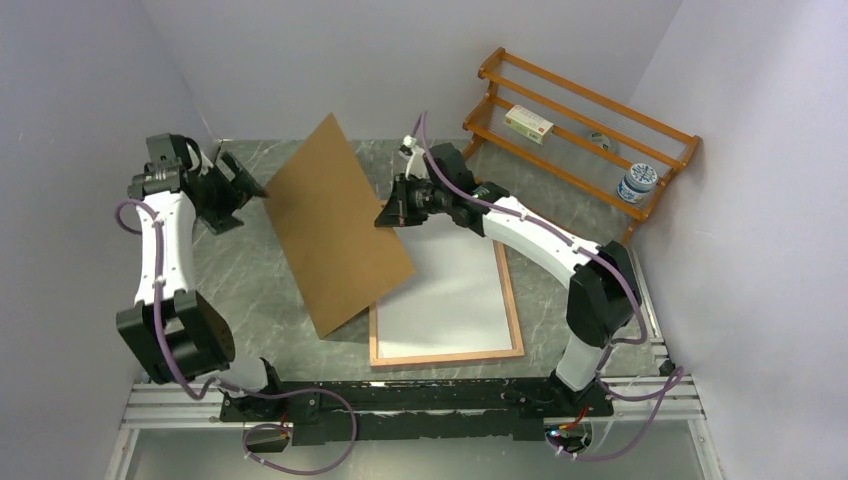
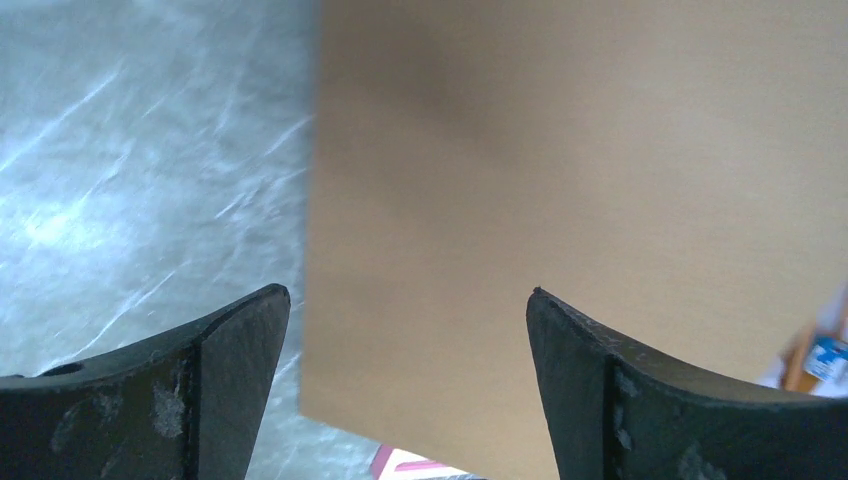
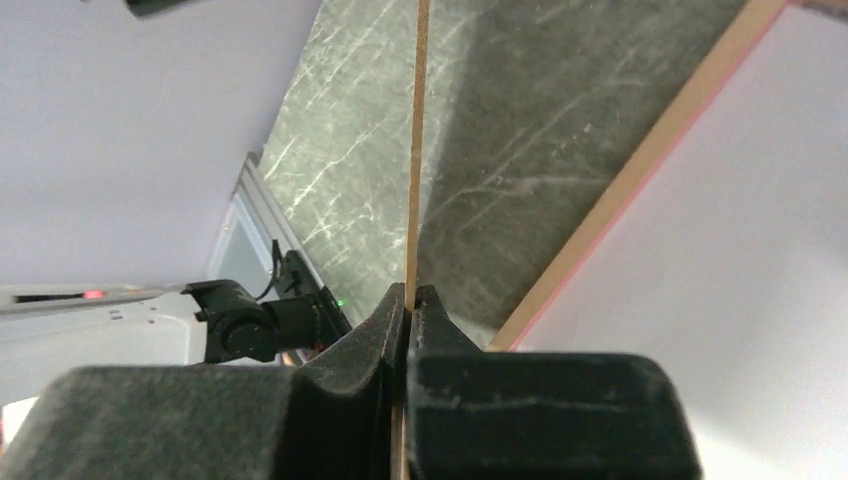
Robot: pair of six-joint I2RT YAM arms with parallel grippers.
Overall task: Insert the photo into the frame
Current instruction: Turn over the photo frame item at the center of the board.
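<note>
Clamping right gripper [image 3: 410, 292] onto backing board [image 1: 335, 230] at its three-o'clock edge; holding left gripper [image 2: 410, 292] wide apart at its nine o'clock.

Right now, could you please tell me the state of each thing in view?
Backing board: tilted up, gripped at one edge.
Right end effector: shut on backing board.
Left end effector: open, holding nothing.
Frame: flat on table, back up.
Photo: inside frame, white side up.

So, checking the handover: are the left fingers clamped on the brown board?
No, in the left wrist view the left fingers stand wide apart, not closed on the brown board.
</note>
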